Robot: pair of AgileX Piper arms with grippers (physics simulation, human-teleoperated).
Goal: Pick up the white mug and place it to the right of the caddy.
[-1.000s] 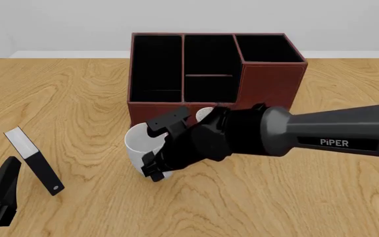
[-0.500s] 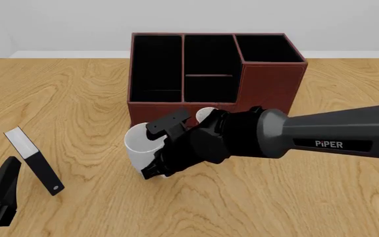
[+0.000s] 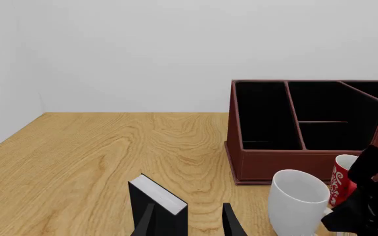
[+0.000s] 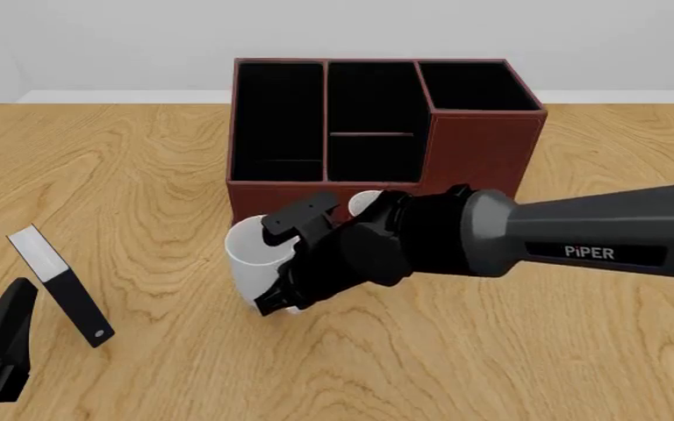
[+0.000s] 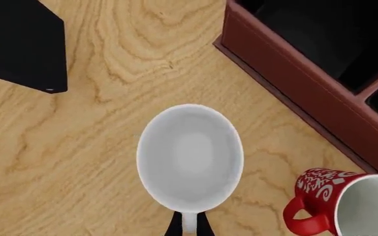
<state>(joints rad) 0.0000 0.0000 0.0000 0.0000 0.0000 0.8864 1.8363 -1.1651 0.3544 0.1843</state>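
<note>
Mug (image 4: 247,254) has barely shifted in the last second: your right tool (image 4: 296,263) pinches its handle, so it still sits before the caddy (image 4: 477,145)—lift, then carry right.

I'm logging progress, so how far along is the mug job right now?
Done: the right tool has closed on the white mug at its handle, seen pinched in the wrist view. In hand: the mug sits in front of the caddy, beside the red mug; a lift isn't clear. Left: carrying it to the caddy's right.
</note>
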